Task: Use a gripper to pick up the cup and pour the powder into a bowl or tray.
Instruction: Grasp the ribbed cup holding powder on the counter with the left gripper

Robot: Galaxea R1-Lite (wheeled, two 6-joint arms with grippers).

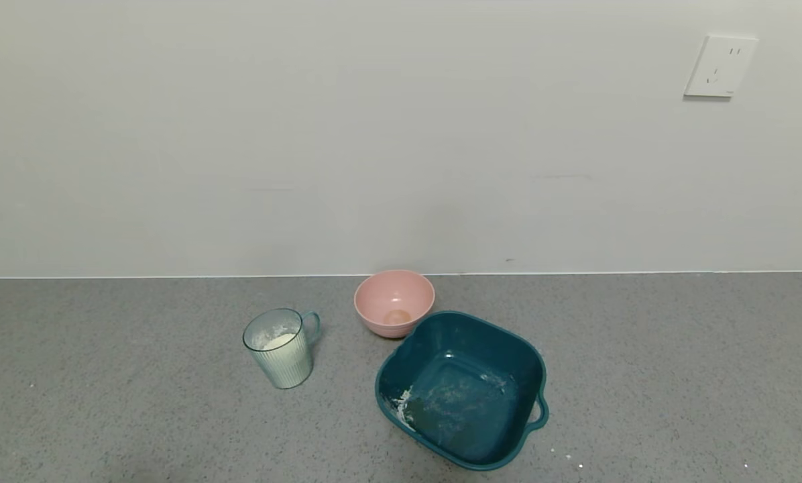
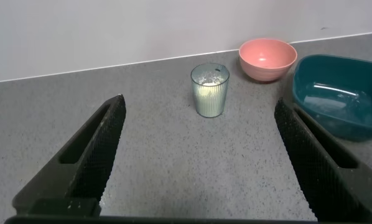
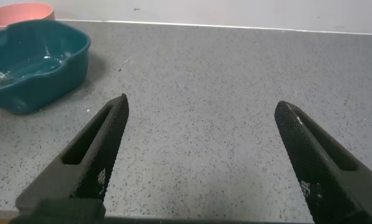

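Nothing's started: the cup (image 1: 281, 349) stands on the counter (image 1: 106, 376) holding its powder (image 1: 279, 341), beside the pink bowl (image 1: 394, 302), which holds an egg, probably. My left gripper (image 2: 198, 155) faces it, fingers spread; right gripper (image 3: 201, 155) likewise spread, idle.

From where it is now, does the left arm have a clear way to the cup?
Probably yes. The left end effector is open and faces the cup across bare counter. The pink bowl and teal tub sit off to the side.
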